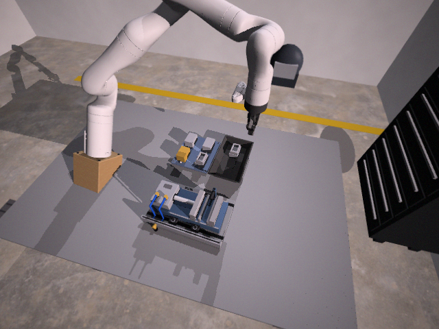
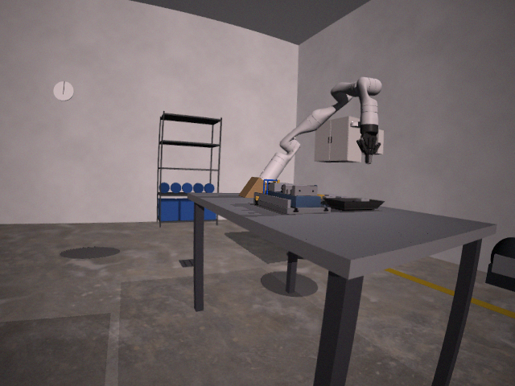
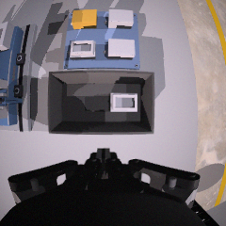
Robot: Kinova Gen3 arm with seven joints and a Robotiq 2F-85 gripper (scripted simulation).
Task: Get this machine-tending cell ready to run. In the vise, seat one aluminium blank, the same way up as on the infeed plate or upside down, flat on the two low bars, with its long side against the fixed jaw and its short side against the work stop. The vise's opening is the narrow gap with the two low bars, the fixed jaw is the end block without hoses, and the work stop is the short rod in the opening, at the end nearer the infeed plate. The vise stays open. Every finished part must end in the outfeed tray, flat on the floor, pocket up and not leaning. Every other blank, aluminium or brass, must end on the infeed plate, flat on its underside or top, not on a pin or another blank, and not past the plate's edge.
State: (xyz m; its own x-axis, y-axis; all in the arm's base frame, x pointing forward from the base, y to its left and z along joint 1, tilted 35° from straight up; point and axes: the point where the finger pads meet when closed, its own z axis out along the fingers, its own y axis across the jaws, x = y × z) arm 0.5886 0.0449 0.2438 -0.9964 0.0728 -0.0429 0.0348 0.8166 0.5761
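While the jaws hang clenched and empty, a grey table (image 2: 374, 243) stands on mottled concrete floor (image 2: 125, 299).

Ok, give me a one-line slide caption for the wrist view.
Shut, empty gripper high above the outfeed tray holding one finished part; beyond, the infeed plate carries a second finished part and three blanks.

Infeed plate (image 3: 100, 65): blue. Brass blank (image 3: 84, 19): orange-yellow. 2 aluminium blanks (image 3: 121, 18): pale grey. Outfeed tray (image 3: 58, 101): dark grey.
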